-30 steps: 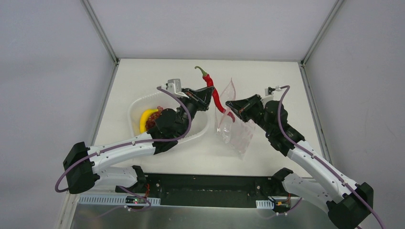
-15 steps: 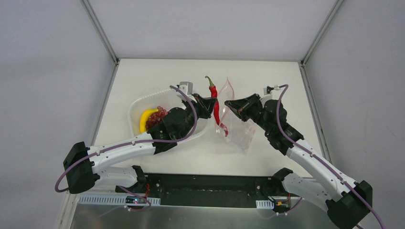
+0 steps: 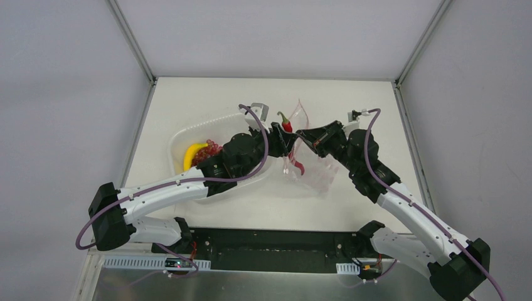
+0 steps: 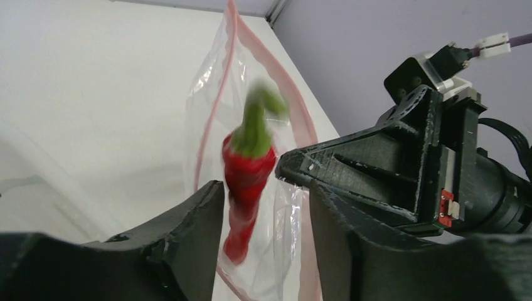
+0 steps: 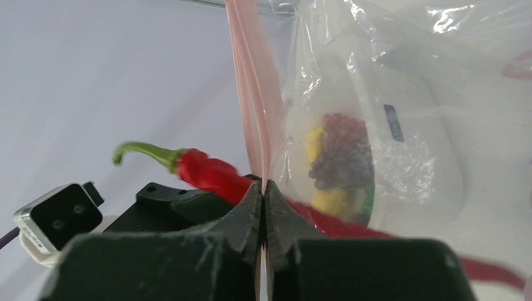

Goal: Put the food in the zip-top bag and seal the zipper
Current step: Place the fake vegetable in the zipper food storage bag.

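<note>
Between the parted left jaws, at the mouth of the bag, the red chili stood steeply on end, green stem uppermost and pointed end down. Gaps showed on both sides of it, between it and the fingers. The left jaws therefore stood about half open and held nothing. The chili was blurred in the left wrist view and was judged loose, probably falling.

Top view: its lower end showed red through the clear film, so the tip was judged to be inside the bag, with the stem and shoulder above the zipper.

Right jaws: closed tight on one lip of the zipper, holding the mouth up and open toward the left arm. They lay just beside the chili, on its right. The left jaws straddled it and were the nearer pair.

Relation governing the next move: the chili's long axis ran roughly in line with the bag's depth, so it needed only a clear path down. The left jaws would then have to back away toward the tub without catching the stem or the free lip.

Banana and grapes lay in the tub on the bench, apart from the bag.
</note>
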`<state>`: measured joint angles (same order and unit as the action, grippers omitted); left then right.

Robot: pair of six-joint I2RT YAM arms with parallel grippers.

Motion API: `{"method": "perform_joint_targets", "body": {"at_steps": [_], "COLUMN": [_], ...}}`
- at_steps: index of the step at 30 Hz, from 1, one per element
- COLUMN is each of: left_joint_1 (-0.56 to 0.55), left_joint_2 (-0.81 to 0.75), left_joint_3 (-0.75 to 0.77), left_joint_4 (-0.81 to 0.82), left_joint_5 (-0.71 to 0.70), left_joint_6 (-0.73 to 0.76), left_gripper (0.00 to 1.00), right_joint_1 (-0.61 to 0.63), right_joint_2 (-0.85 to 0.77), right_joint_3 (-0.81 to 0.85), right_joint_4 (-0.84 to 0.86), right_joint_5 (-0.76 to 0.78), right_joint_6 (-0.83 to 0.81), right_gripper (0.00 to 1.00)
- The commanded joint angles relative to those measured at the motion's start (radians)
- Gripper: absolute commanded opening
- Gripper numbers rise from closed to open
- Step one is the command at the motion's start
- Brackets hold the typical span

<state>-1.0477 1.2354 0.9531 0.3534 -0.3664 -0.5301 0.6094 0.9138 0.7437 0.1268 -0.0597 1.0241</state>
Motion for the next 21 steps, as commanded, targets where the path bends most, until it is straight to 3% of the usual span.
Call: {"method": "perform_joint_targets", "body": {"at_steps": [1,6,17,21], "left_joint_1": [0.002,0.002,0.02,0.107], "left_joint_2": [-0.017,-0.068,-0.134,-0.103], "left_joint_3": [0.039,0.051,0.114,0.136], "left_joint_4": [-0.023,-0.061,-0.34,-0.403], "left_joint_5": [0.014,0.016,-0.11,0.119], "left_joint_6": [0.016,0.066,0.094,0.02], "left_gripper": [0.58,0.74,0.8,0.8], "right_joint_1": [-0.004,-0.007,-0.028,-0.029], "right_joint_2": [-0.032,-0.047,-0.035,0.026], "right_joint_3": [0.055,0.08,0.146,0.232], "right_joint_4": [0.038,-0.007,-0.089,-0.23], "right_joint_5": [0.003,0.025,-0.001,-0.03], "right_joint_6": [-0.034,-0.076,-0.18,-0.315], "right_gripper": [0.0,0.0,0.0,0.0]}}
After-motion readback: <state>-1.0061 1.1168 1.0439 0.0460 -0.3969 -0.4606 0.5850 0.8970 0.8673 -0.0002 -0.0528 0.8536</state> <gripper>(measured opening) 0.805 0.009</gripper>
